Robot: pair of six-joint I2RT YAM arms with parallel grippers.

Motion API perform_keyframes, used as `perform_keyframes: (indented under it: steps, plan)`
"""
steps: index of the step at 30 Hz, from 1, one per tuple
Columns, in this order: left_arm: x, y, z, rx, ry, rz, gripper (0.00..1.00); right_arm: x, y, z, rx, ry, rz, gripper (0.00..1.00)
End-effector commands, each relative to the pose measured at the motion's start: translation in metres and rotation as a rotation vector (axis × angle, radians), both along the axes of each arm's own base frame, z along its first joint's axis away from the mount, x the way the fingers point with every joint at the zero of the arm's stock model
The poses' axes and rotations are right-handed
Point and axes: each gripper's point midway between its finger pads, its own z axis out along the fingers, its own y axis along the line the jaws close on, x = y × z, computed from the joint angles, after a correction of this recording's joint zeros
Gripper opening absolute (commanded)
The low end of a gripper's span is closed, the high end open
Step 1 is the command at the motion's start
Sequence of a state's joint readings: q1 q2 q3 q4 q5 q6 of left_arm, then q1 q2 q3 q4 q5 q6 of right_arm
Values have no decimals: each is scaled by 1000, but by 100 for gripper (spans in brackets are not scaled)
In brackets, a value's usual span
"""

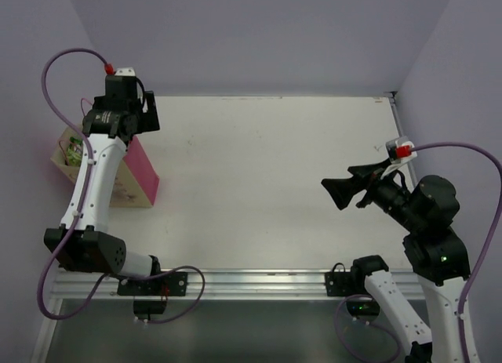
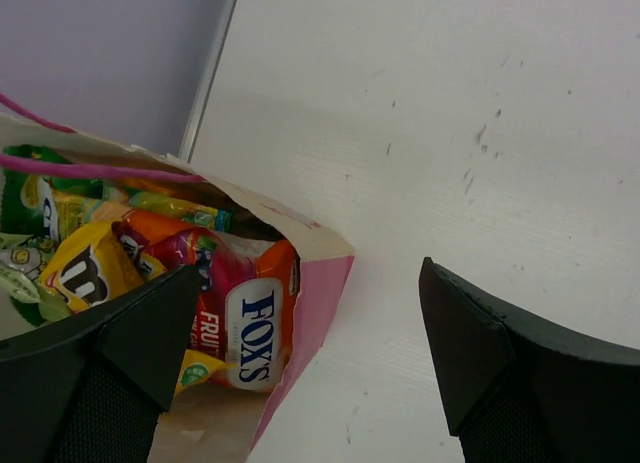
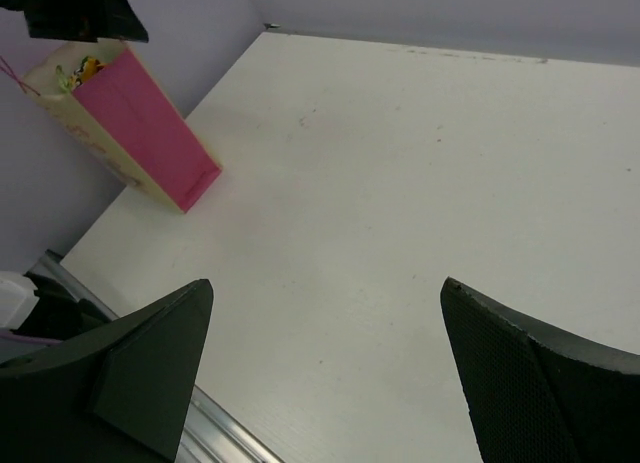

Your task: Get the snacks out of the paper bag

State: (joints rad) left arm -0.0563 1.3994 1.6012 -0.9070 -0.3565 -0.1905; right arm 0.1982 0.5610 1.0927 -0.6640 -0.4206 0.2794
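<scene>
The pink paper bag (image 1: 140, 179) stands at the table's left edge, its tan mouth open; it also shows in the right wrist view (image 3: 150, 123). In the left wrist view its pink wall (image 2: 322, 298) is below me, and inside lie the snacks: an orange-red Fox's packet (image 2: 255, 333), a yellow M&M's packet (image 2: 85, 273) and a green packet (image 2: 25, 198). My left gripper (image 2: 308, 273) is open and empty above the bag's rim, one finger over the mouth, the other over bare table. My right gripper (image 1: 339, 192) is open and empty, far right.
The bag's purple-pink cord handles (image 2: 90, 168) cross its mouth. A purple wall (image 1: 251, 34) closes the back and sides. A metal rail (image 1: 259, 281) runs along the near table edge.
</scene>
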Motion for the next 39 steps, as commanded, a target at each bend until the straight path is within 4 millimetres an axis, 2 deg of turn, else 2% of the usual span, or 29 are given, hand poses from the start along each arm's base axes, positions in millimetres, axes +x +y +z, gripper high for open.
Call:
perform_keyframes:
  steps: [1,4,5,6,8,10,12,16,17,18,19,21,22,23,24,25,27,28,30,31,34,37,39]
  plan:
    - [7,-6,-3,-48,18,-30,97,-10,11,6,30,-33,75,99]
    - [7,-12,-20,-85,57,-54,82,-9,10,1,28,-31,71,99]
    - [6,-15,-23,-99,62,-67,69,-10,10,1,30,-37,69,99]
    - [4,-19,-29,-115,76,-81,63,-10,9,0,30,-38,66,99]
    - [1,-23,-36,-134,95,-96,55,-9,9,-1,30,-42,62,99]
    - [-3,-23,-46,-135,120,-93,52,-9,9,-1,30,-44,63,99]
    - [-4,-24,-54,-137,143,-99,42,-9,9,-2,29,-46,63,99]
    - [1,-37,-56,-180,152,-158,20,-9,9,-3,29,-52,64,99]
    - [3,-41,-55,-193,149,-175,10,-9,8,-3,27,-53,58,99]
    - [5,-45,-55,-206,154,-200,5,-9,8,-3,25,-55,56,99]
    - [9,-59,-47,-233,139,-252,0,-10,7,-2,26,-61,53,99]
    - [13,-81,-43,-246,136,-328,0,-9,7,-2,25,-62,47,99]
    - [12,-108,-38,-241,135,-412,0,-9,6,-2,25,-63,46,99]
    - [14,-124,-27,-236,111,-460,0,-10,6,-2,26,-63,47,99]
    - [16,-141,-29,-235,123,-506,0,-10,6,-2,24,-64,47,99]
    - [10,-173,-25,-243,125,-601,0,-10,6,-2,25,-66,46,99]
    - [9,-207,-20,-247,119,-695,0,-10,5,0,23,-68,37,99]
    - [-1,-234,-19,-236,124,-765,0,-10,4,0,20,-70,33,99]
    - [-9,-259,-19,-226,130,-830,0,-11,2,2,18,-76,24,99]
    - [-20,-278,-20,-218,137,-885,0,-11,1,2,16,-77,16,99]
    - [-41,-305,-24,-200,154,-968,0,-11,-1,2,16,-79,9,99]
    - [-64,-323,-29,-169,177,-1045,0,-11,-1,2,15,-79,4,99]
    - [-73,-324,-28,-155,179,-1068,0,-10,-2,1,15,-79,0,99]
